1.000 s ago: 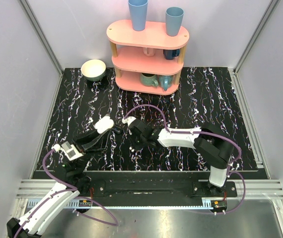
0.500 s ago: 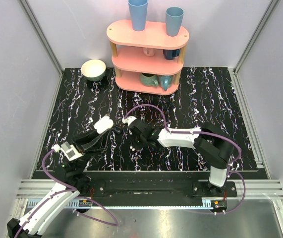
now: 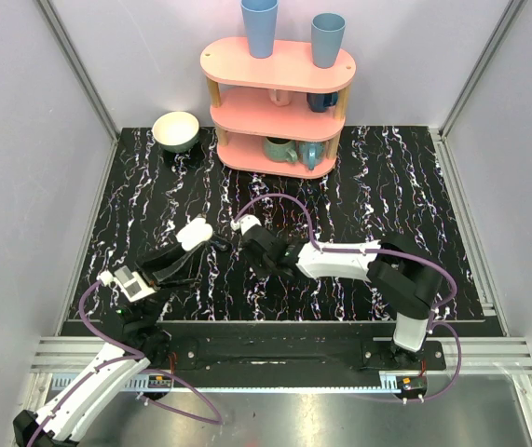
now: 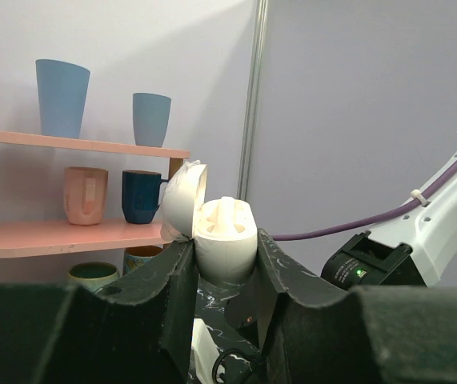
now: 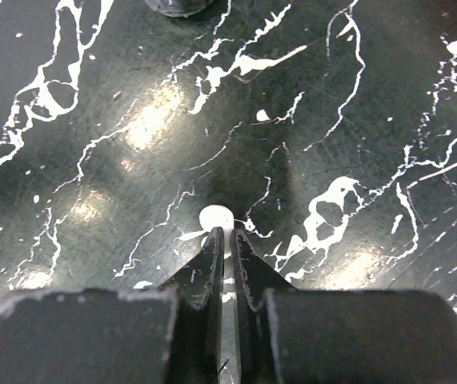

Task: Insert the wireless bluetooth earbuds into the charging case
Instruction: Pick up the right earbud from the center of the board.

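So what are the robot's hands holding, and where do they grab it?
The left gripper pinches the open charging case by the sides of its lower half. The right gripper seems to pinch a white earbud by its stem.

The right arm's white forearm link (image 3: 340,262) now lies slightly nearer and further right than a second ago, and its black elbow joint (image 3: 407,277) has shifted the same way. The black two-finger right gripper (image 5: 223,237) has moved a little right with it over the black white-veined table (image 3: 387,186). The purple cable loop (image 3: 275,196) above the wrist arches slightly farther.
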### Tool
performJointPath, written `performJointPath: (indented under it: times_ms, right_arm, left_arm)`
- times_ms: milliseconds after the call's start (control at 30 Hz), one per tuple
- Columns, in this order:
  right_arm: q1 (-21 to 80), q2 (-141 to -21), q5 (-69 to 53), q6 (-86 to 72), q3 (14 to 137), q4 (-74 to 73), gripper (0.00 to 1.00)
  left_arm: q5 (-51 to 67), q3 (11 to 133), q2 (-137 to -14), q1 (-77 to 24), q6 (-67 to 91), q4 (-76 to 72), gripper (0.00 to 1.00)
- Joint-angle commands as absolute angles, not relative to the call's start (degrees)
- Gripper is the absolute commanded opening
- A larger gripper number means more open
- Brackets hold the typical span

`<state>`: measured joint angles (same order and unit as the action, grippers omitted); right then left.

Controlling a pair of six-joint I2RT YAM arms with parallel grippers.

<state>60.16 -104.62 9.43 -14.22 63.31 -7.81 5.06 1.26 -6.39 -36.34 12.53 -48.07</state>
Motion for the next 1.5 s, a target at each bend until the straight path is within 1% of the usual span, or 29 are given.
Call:
performJointPath:
  times_ms: [0, 600, 1100, 1467]
  right_arm:
    - [61.26, -103.27, 15.03, -13.45, 64.34, -8.61, 0.09]
    - [63.72, -106.08, 15.03, -14.41, 65.57, -9.31, 0.1]
    - [64.51, -106.79, 9.67, -15.56, 66.09, -9.32, 0.15]
    - [64.51, -107.23, 14.94, -14.68, 66.09, -10.19, 0.19]
  left_arm:
    - [3.69, -6.24, -6.68, -36.3, 13.27, -49.83, 0.0]
    - [3.25, -6.15, -7.29, -36.3, 13.36, -50.36, 0.0]
    - [3.08, -6.42, -7.47, -36.3, 13.36, -50.54, 0.0]
    - [2.73, -6.5, -6.33, -36.3, 13.45, -49.75, 0.0]
